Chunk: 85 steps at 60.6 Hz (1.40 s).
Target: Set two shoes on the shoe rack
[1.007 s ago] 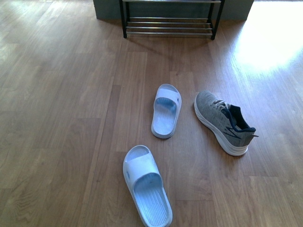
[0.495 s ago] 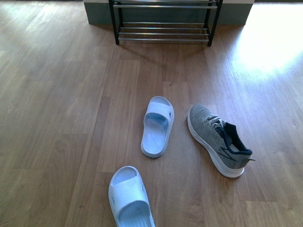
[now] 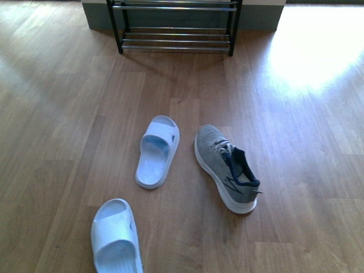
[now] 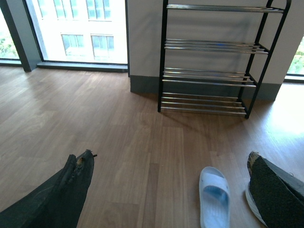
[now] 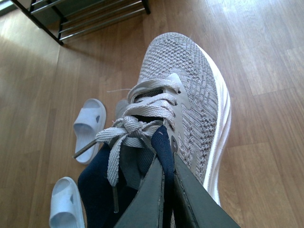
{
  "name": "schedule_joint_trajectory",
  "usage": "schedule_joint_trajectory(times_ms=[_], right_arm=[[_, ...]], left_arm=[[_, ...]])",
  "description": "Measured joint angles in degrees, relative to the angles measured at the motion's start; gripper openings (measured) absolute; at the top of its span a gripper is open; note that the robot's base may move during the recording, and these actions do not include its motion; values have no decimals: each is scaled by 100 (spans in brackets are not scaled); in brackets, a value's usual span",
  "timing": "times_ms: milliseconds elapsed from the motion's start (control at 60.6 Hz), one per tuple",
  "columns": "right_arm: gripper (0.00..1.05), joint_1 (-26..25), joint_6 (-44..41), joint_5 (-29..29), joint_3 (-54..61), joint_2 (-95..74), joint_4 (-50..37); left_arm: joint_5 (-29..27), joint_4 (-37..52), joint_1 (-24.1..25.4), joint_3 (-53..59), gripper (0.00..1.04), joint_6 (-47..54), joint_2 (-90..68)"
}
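One grey sneaker [image 3: 224,168] with a navy collar lies on the wooden floor in the front view, toe toward the shoe rack [image 3: 176,40] at the far wall. My right gripper [image 5: 166,159] is shut on the navy collar of the other grey sneaker [image 5: 190,80], which hangs above the floor with its toe pointing at the shoe rack [image 5: 90,16]. Over bare floor my left gripper [image 4: 168,156] is open and holds nothing, facing the shoe rack [image 4: 209,76], whose tiers of silvery rods carry nothing. Neither arm shows in the front view.
Two white slides lie on the floor: one [image 3: 157,151] just left of the floor sneaker, one [image 3: 116,239] nearer me and further left. A grey skirting and wall stand behind the rack. Tall windows [image 4: 78,28] are left of it.
The front view has moved: the rack, both slides and the floor sneaker have shifted left in the picture, and the near slide sits lower. The things themselves lie as before.
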<state>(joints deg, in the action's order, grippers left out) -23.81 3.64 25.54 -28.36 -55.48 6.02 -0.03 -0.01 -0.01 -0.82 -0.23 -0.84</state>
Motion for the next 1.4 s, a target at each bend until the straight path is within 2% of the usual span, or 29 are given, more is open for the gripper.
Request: schedule_joint_trajectory(times_ms=[743, 759, 809, 825, 875, 957, 974, 1106, 1254, 1403], right_arm=[[1, -24, 0, -52, 0, -13, -4], [1, -26, 0, -66, 0, -15, -2], [1, -35, 0, -107, 0, -17, -2], [1, -35, 0, -98, 0, -15, -2], [1, -31, 0, -50, 0, -7, -2], [1, -17, 0, -39, 0, -9, -2], [1, -20, 0, -39, 0, -9, -2], [1, -17, 2, 9, 0, -7, -2], [1, -15, 0, 11, 0, -7, -2], [1, -17, 0, -48, 0, -7, -2]], left_arm=[[15, 0, 2, 0, 95, 0, 0], [-101, -37, -17, -13, 95, -20, -33], [-2009, -1165, -647, -570, 95, -901, -1064], [-2430, -1217, -704, -713, 95, -1126, -1484], [-3018, -868, -654, -994, 95, -1613, -2645], [-2861, -107, -490, -1360, 95, -1908, -3987], [-2699, 299, -439, -1567, 95, -1961, -4688], [-2179, 1357, -411, -2354, 95, -1934, -6922], [-1641, 1681, -529, -3254, 95, -1766, -9195], [-855, 1714, -898, -4459, 95, -1488, -11589]])
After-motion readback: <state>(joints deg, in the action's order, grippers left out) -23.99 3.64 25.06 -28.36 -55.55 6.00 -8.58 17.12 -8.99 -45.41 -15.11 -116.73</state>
